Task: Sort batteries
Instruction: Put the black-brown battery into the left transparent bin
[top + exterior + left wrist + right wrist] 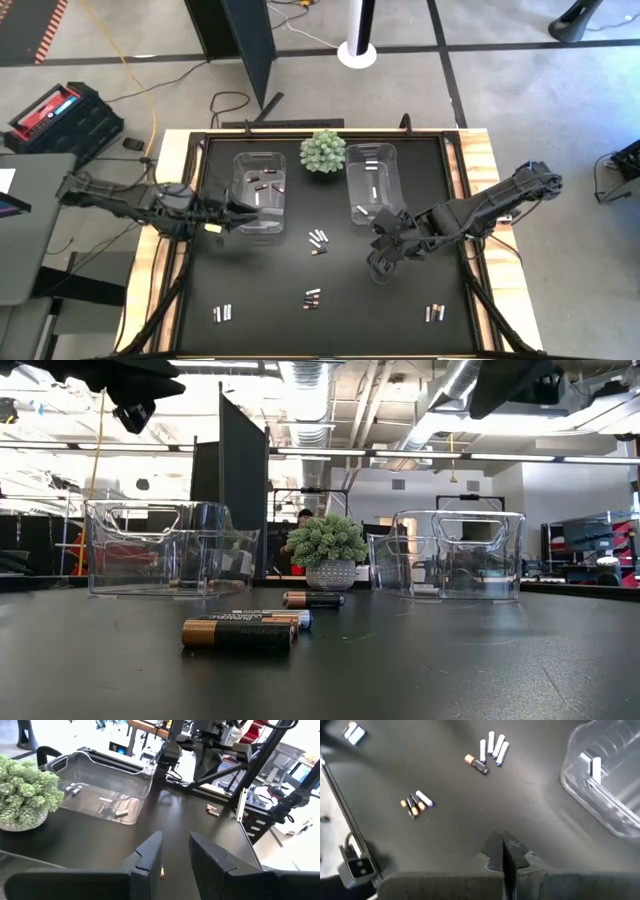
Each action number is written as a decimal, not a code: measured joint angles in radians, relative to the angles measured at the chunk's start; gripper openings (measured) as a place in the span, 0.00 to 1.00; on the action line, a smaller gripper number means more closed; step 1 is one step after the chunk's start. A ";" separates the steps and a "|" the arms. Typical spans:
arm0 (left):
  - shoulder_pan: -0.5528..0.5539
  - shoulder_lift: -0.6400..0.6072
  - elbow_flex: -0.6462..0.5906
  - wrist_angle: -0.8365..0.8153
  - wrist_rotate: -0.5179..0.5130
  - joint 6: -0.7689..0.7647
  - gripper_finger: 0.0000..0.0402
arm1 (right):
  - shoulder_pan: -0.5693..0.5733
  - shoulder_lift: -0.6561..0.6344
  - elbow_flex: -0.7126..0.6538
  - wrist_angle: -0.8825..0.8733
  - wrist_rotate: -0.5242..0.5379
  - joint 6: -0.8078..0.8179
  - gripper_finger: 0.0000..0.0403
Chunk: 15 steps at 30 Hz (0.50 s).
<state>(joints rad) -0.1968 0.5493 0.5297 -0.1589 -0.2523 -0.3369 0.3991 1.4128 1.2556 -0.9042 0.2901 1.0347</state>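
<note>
Small batteries lie in loose groups on the black table: one group (317,240) near the middle, another (312,298) nearer the front, one at front left (223,313) and one at front right (433,313). Dark copper-ended cells (240,632) lie flat in the low view. My left gripper (245,212) hovers open beside the left clear bin (262,190), which holds dark cells. My right gripper (504,852) is shut and empty above bare table, near the right clear bin (372,182), which holds pale cells (107,802).
A green spiky ball plant (323,152) in a pot stands at the far edge between the two bins. The table's raised rim (470,280) runs close to my right arm. Bare table lies between the battery groups.
</note>
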 joint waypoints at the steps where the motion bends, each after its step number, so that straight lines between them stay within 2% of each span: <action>1: -0.003 0.005 0.000 0.004 -0.001 -0.001 0.23 | -0.003 0.001 0.000 0.005 0.000 -0.017 0.02; 6: -0.012 0.020 0.000 -0.002 -0.003 -0.025 0.23 | -0.057 0.015 0.000 0.112 -0.014 -0.164 0.07; 12: -0.012 0.020 0.000 -0.007 0.001 -0.027 0.23 | -0.142 0.062 0.000 0.383 -0.143 -0.415 0.24; 15: -0.012 0.020 0.000 -0.008 0.002 -0.027 0.23 | -0.164 0.100 0.000 0.466 -0.182 -0.530 0.33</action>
<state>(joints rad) -0.2092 0.5694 0.5297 -0.1673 -0.2504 -0.3637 0.2353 1.5128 1.2556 -0.4380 0.1080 0.5051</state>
